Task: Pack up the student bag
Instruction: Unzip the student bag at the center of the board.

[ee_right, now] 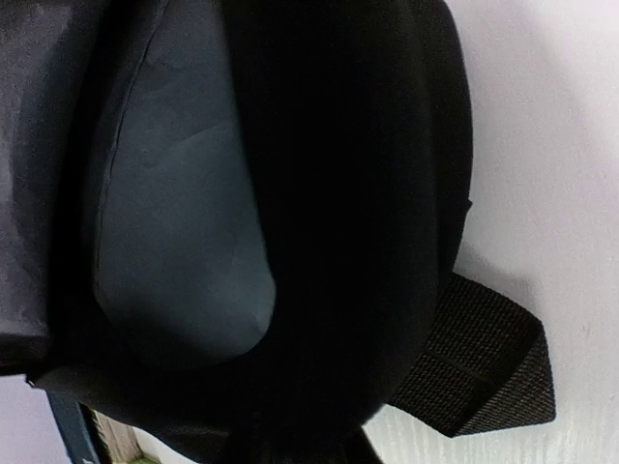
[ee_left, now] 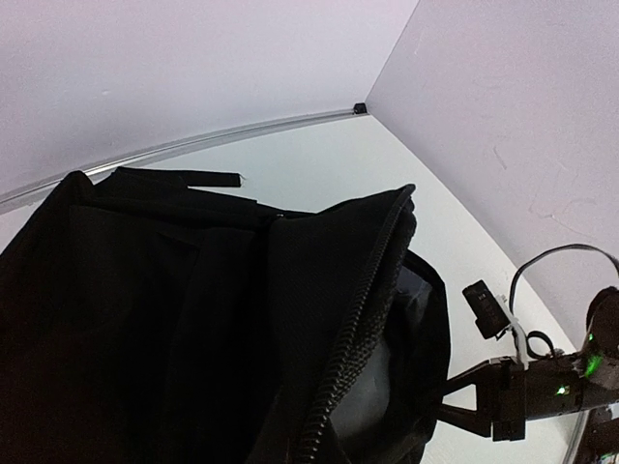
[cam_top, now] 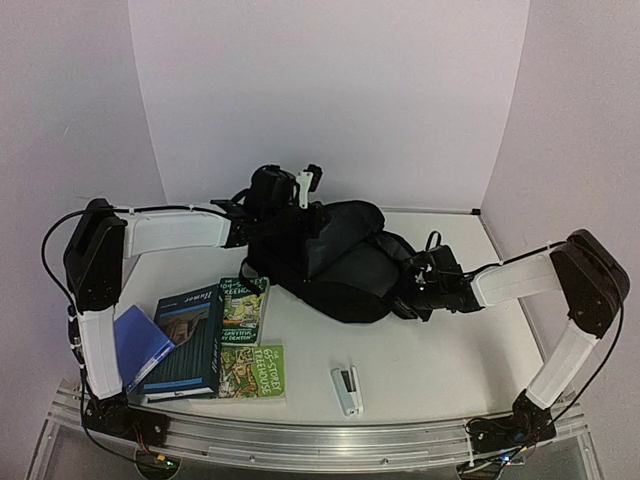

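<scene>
Large black soft fabric backpack lies unzipped in the middle of the white bench, left hand at its 11 o'clock, right hand at 3 o'clock, grips impossible to tell; paperback books at 8 o'clock not yet packed.

The bag is a large, soft, all-black backpack. It lies slumped at the middle of the surface, toward the far wall. Its zip is undone and the mouth gapes, showing grey lining. A black webbing strap lies flat beside it.
</scene>
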Robot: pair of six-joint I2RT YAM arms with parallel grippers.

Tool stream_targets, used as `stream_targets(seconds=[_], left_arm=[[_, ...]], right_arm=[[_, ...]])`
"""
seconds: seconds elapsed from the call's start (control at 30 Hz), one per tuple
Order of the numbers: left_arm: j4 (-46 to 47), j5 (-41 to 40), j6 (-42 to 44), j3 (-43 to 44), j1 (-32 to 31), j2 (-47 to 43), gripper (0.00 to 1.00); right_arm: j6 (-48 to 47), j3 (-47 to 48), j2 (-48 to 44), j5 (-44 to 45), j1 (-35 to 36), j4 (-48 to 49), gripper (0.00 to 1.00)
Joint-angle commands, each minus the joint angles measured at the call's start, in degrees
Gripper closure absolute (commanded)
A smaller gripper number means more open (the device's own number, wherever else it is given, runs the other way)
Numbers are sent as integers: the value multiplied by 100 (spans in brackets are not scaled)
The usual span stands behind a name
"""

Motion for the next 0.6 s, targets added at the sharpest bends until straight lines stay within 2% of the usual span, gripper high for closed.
stream_targets(seconds=[0.0,0.23,0.4,0.57], left_arm=[[188,317,-388,-55,285,-660,100],[-314,896,-735,207,554,-814,100],[-321,1134,-1092,208,873,-683,100],[217,2357,-1649,251,1429,100,100]], right_arm=[[-61,213,18,458,-38,15,98],[-622,-96,-698,641,-821,-714,100],[-1173,-52,-1063,664,-1347,-1419,100],[-1566,143,-947,268,-1411,-1701,100]])
